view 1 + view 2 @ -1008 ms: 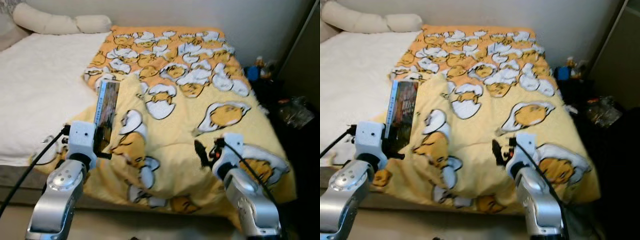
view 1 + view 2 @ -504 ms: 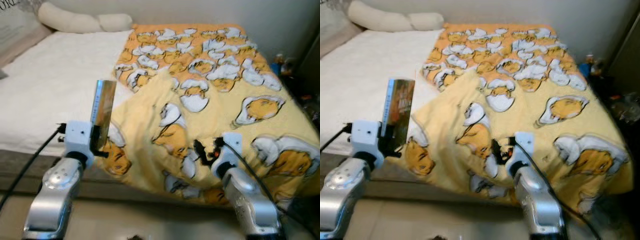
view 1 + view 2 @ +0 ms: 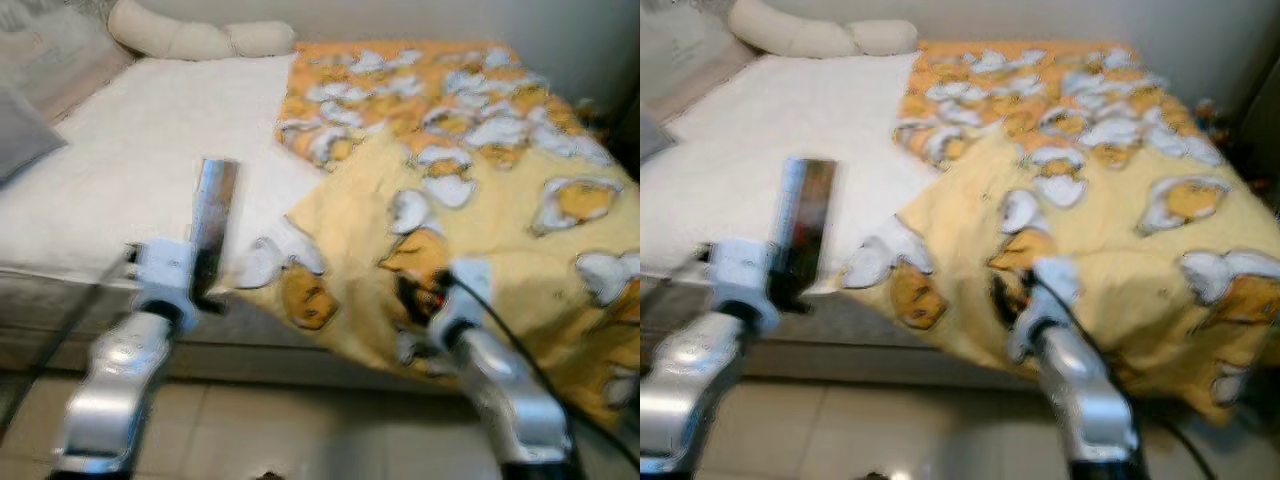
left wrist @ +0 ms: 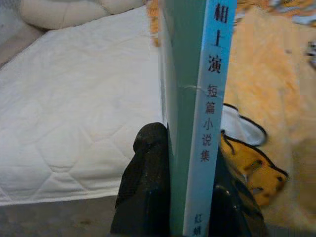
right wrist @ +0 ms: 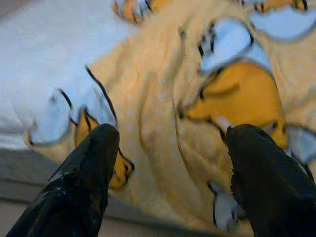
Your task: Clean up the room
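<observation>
I'm holding one book [image 4: 197, 113] upright in my left end effector [image 4: 190, 207], its fingers clamped on the lower spine, probably so I can carry it clear of the bed [image 3: 120, 180] to wherever it belongs. Two pillows [image 3: 200, 38] are lying at the bed's head. One yellow blanket [image 3: 500, 200] is lying rumpled beside the book. My right end effector [image 5: 173, 177] is hovering wide open, empty, above that blanket's edge.
</observation>
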Robot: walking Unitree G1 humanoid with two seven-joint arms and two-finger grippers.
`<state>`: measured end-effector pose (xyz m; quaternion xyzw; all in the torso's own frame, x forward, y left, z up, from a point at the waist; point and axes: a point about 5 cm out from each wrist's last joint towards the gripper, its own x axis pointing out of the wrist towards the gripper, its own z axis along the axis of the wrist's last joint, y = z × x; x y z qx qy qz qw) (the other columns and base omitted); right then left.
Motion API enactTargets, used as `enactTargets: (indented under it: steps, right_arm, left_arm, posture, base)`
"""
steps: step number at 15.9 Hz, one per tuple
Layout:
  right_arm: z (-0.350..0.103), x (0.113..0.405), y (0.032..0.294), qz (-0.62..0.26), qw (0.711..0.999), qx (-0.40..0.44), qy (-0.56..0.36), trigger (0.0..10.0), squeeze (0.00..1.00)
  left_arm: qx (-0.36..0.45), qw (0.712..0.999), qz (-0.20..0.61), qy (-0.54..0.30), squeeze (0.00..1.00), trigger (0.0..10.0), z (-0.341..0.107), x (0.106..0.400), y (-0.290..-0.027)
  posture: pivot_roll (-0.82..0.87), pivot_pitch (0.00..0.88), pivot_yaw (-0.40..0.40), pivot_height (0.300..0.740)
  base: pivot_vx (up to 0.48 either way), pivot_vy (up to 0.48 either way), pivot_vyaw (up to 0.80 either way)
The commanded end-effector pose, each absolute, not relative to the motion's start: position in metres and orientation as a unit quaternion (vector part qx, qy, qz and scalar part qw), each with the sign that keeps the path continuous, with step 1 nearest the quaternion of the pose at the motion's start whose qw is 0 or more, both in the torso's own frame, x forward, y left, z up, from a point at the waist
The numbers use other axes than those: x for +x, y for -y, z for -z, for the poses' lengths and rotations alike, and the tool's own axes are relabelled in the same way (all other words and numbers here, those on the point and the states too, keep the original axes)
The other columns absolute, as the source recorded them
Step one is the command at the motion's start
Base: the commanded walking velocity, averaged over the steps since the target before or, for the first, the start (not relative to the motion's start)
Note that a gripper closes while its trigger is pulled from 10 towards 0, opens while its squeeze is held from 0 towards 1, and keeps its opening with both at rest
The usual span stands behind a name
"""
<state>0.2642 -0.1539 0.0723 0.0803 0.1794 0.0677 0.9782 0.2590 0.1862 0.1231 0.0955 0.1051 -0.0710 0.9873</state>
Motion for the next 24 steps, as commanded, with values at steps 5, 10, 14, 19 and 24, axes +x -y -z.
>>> enactTargets:
  steps: [5,10,14,19,24]
  right_arm:
    - [-0.0781,0.2683,0.1492,-0.072,0.980,0.080,-0.166,10.0,0.00]
    - [-0.0787,0.2687,0.1488,-0.075,0.981,0.075,-0.164,10.0,0.00]
    - [-0.0787,0.2689,0.1489,-0.075,0.981,0.074,-0.164,10.0,0.00]
    - [-0.0787,0.2689,0.1489,-0.075,0.981,0.074,-0.164,10.0,0.00]
    - [-0.0787,0.2689,0.1489,-0.075,0.981,0.074,-0.164,10.0,0.00]
  left_arm:
    - [0.107,0.989,0.066,-0.080,0.00,10.0,-0.1331,0.2627,-0.1893]
    - [0.109,0.989,0.065,-0.077,0.00,10.0,-0.1336,0.2611,-0.1892]
    - [0.109,0.989,0.065,-0.077,0.00,10.0,-0.1334,0.2611,-0.1896]
    - [0.109,0.989,0.065,-0.077,0.00,10.0,-0.1334,0.2611,-0.1896]
    - [0.109,0.989,0.065,-0.077,0.00,10.0,-0.1334,0.2611,-0.1896]
  posture:
    - [0.02,0.000,0.042,0.740]
    - [0.03,0.000,0.035,0.740]
    - [0.03,0.000,0.033,0.740]
    - [0.03,0.000,0.033,0.740]
    - [0.03,0.000,0.033,0.740]
  base:
    - [0.000,0.480,0.00]
    - [0.000,0.480,0.00]
    - [0.000,0.480,0.00]
    - [0.000,0.480,0.00]
    - [0.000,0.480,0.00]
